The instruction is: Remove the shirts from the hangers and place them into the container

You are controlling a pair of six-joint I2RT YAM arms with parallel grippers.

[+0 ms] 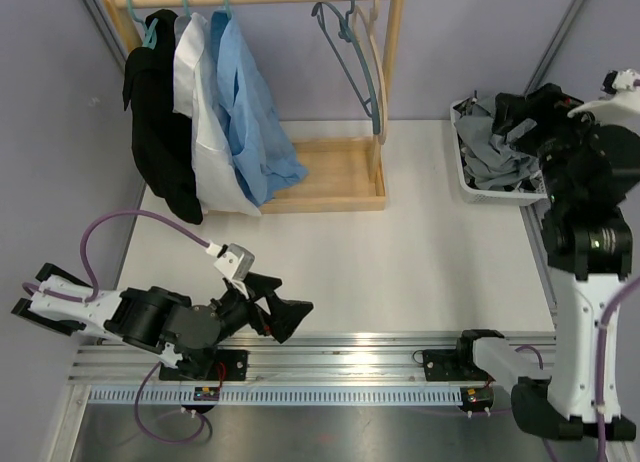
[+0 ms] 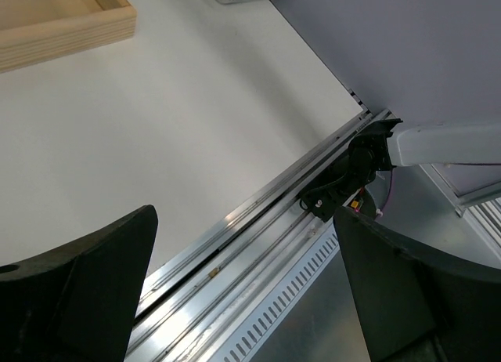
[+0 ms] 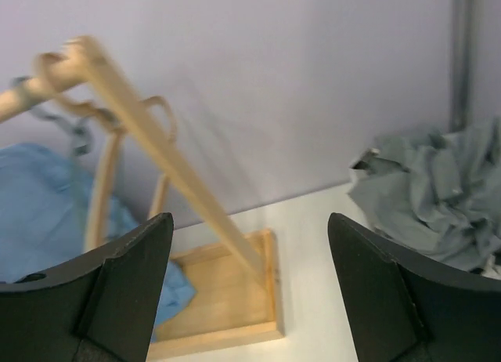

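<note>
- The left gripper [image 2: 246,295] and the right gripper [image 3: 250,284] both gaped, empty.
- A grey shirt [image 1: 490,147], perhaps over another, lay crumpled in the basket [image 1: 462,170].
- A black shirt [image 1: 160,132], a white shirt [image 1: 205,112] and a light blue shirt [image 1: 255,122] hung on teal hangers [image 1: 226,7].
- The cloth looked light and limp, so a pinch at a shoulder fold seemed best.

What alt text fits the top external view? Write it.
Black, white and light blue shirts hang on a wooden rack, two empty hangers beside them. At right, a white basket holds crumpled grey cloth beneath the right arm; the left gripper lies open in front.
</note>
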